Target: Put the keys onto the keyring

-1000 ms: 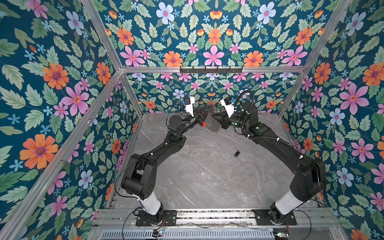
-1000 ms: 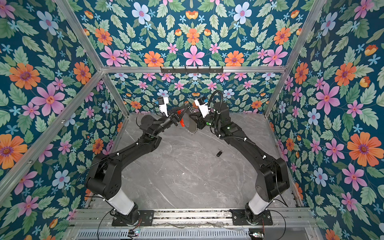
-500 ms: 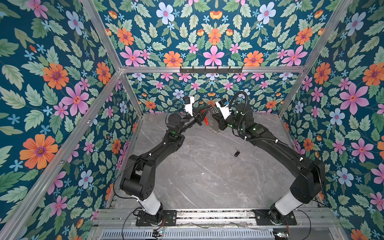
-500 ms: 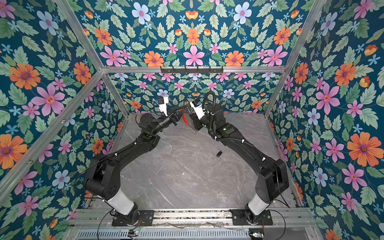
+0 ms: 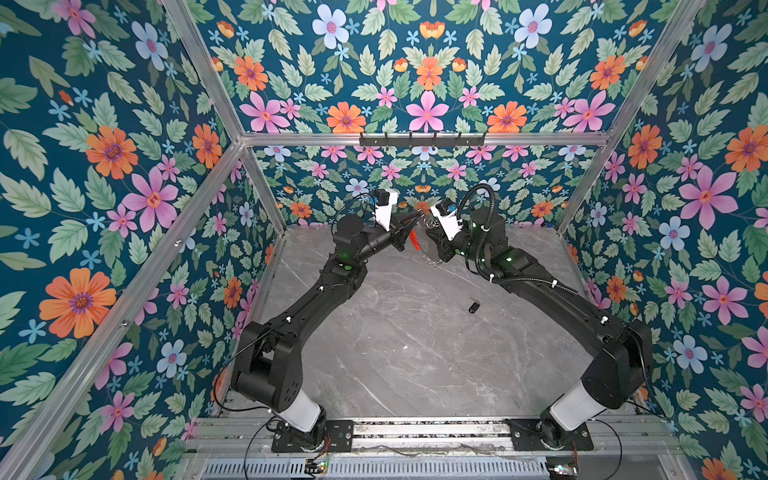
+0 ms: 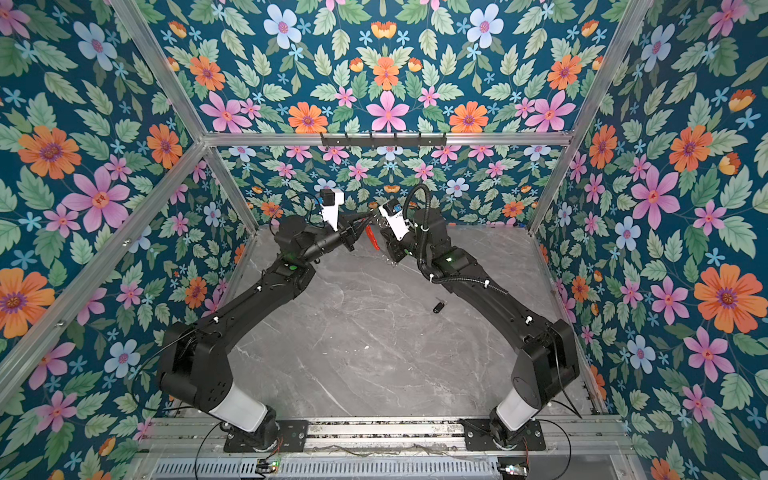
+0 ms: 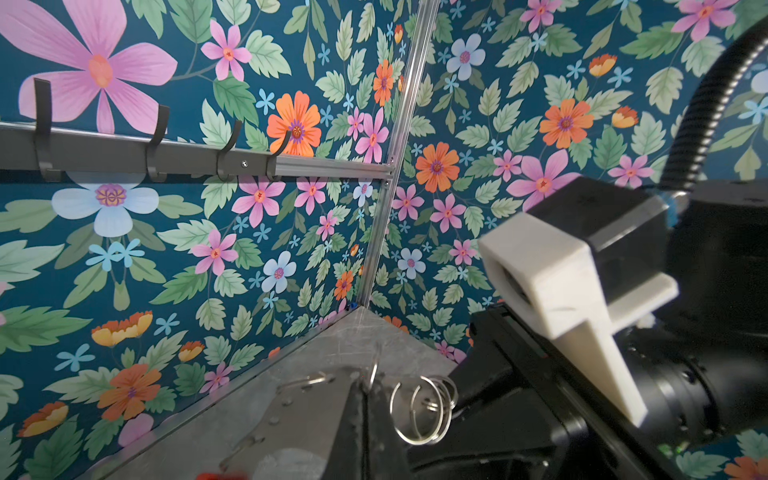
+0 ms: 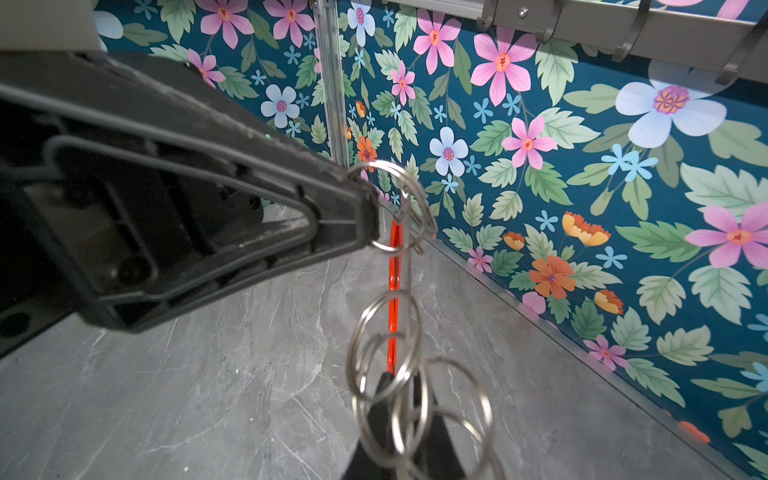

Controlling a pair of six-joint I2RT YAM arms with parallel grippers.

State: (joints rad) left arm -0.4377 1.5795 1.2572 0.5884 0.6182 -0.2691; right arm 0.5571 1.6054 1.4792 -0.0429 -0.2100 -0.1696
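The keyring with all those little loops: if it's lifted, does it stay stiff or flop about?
The keyring is probably part floppy: its small loops dangle freely where the left pincer pinches it, so they would likely swing and jangle. The red bar looks rigid. Thin smooth metal may slip.

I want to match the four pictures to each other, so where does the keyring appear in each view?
Top view: the keyring is held up below the hook rail.
Top view: the keyring is likewise below the hook rail.
Left wrist: the keyring shows silver loops just past the left gripper.
Right wrist: the keyring hangs from the left gripper.
Shared landmark: the hook rail, in all four views.
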